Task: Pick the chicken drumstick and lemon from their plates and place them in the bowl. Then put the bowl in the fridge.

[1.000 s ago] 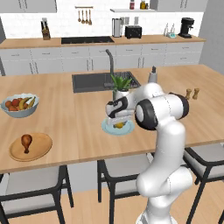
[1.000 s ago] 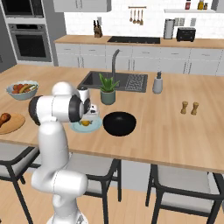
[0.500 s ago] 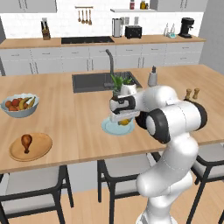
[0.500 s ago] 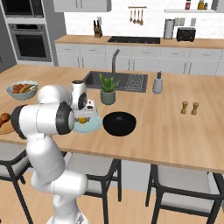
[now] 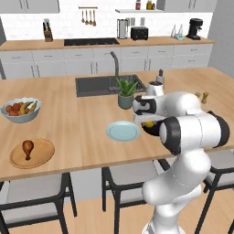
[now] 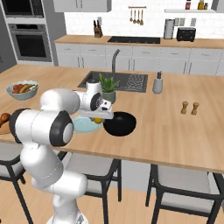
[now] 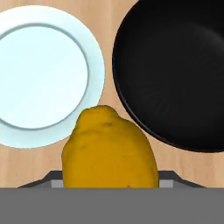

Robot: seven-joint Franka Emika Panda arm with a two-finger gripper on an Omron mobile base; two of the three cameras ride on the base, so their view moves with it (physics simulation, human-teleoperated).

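claw: I'm seeing the gripper (image 6: 99, 118) hanging just above the counter with the lemon (image 7: 109, 148) clamped between its fingers; the hand view is showing the fruit huge at the bottom, the fingertips themselves showing on either side of it.

under the claw: the hand view is looking down at the gap where the blue-green plate (image 7: 43, 78) and the black bowl (image 7: 175, 70) are sitting just beside each other, plate bare, bowl holding nothing.

bowl: the right base view is showing it plainly (image 6: 119, 124); in the left base view my own arm is covering most of it.

drumstick: still lying on the wooden plate (image 5: 32, 153), chicken drumstick (image 5: 28, 147) well off to the left.

in the way: potted plant (image 6: 106, 85) standing just behind the hand.

farther back: fruit bowl (image 5: 20, 109), sink (image 5: 107, 85), salt and pepper shakers (image 6: 190, 107).
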